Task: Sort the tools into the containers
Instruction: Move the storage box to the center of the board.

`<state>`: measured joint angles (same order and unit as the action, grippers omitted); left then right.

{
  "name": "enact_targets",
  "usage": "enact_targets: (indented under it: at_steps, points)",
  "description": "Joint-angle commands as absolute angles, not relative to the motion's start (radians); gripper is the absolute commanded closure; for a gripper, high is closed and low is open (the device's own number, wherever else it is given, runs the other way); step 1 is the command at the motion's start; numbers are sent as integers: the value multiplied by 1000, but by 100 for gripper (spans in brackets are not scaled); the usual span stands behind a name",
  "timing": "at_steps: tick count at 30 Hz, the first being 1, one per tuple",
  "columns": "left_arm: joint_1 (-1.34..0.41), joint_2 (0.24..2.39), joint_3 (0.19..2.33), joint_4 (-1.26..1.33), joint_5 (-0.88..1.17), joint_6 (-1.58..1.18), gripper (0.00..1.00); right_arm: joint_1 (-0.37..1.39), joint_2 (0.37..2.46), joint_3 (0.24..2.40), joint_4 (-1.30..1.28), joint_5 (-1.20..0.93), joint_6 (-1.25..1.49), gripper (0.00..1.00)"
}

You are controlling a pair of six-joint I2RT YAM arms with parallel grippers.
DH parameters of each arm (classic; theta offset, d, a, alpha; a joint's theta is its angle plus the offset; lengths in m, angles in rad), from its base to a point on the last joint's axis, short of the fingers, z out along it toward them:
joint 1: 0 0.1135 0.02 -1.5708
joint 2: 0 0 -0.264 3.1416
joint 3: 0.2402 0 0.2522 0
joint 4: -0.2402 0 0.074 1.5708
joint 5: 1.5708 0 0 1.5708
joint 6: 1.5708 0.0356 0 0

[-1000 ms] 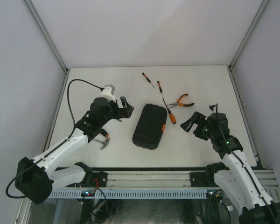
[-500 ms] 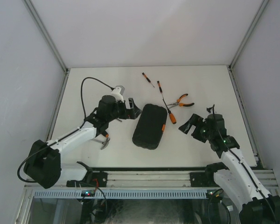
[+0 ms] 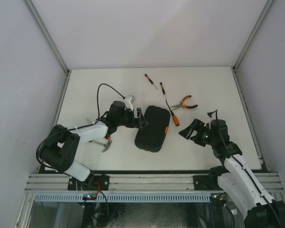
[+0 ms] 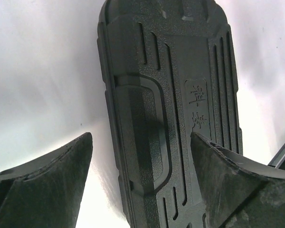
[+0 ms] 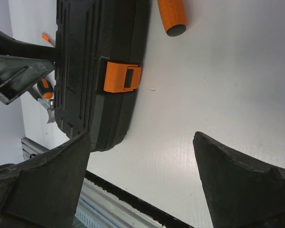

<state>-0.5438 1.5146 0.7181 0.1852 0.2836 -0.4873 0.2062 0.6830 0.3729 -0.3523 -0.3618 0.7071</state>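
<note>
Overhead, we worry that the closed black ribbed plastic tool case (image 3: 152, 128), lying loose mid-table, will skid or turn if one arm pushes it alone. The left gripper (image 3: 139, 118) sits at its left edge on a low, outstretched arm. The right gripper (image 3: 190, 129) hangs near the latch side, apart from it. Both are spread wide and empty.

From the left wrist, the fingers (image 4: 52, 190) straddle the case's long edge; closing there could slip off the rounded shell.

From the right wrist, the small orange latch (image 5: 122, 77) lies ahead; a skewed approach could nudge the orange-handled screwdriver (image 5: 172, 14) instead.
</note>
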Motion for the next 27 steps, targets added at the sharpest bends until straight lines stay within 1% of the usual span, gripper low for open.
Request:
enact_targets:
  at_steps: [1,10,20,27]
  points:
    - [-550,1545,708,268,338,-505,14,220,695,371,-276,-394,729,13]
    - [-552,1600,709,295,357,-520,20,240,706,371,-265,-389,737,14]
    - [-549,1617,657,368,364,-575,37,247,711,367,-253,-390,745,14]
    - [-537,1617,597,438,387,-613,44,250,718,358,-241,-389,750,15]
